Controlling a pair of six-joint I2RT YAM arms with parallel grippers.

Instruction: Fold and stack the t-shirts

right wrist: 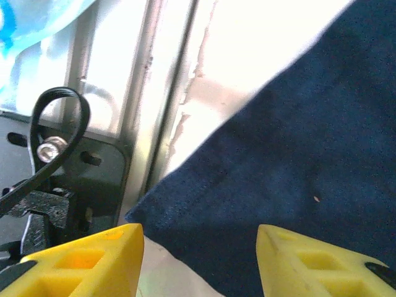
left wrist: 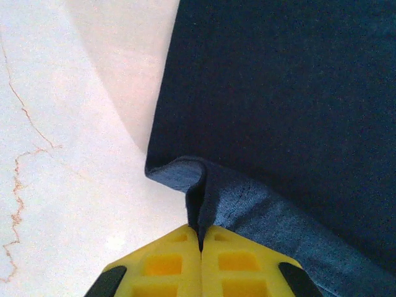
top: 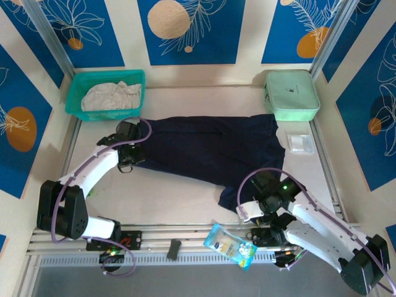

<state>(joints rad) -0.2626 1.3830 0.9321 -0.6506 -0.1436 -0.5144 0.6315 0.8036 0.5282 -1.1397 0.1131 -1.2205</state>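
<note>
Navy shirt [top: 210,151] lies partly folded on the counter [top: 167,204] just in front of the basket [top: 71,102], which holds the white shirt [top: 111,96]. The cloth looks limp and light, best gripped at edges. Left jaws pinch the navy shirt's basket-side edge. Right jaws stand apart around the corner farthest from the basket.

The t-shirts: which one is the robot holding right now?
The dark navy t-shirt, partly folded on the table: the left gripper pinches its edge. The off-white t-shirt lies crumpled in the teal basket, untouched.

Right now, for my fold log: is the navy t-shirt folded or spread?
Partly folded. The navy t-shirt lies in a long strip across the table, its far side folded in; the left tool is shut on its edge, pinching up a ridge.
</note>
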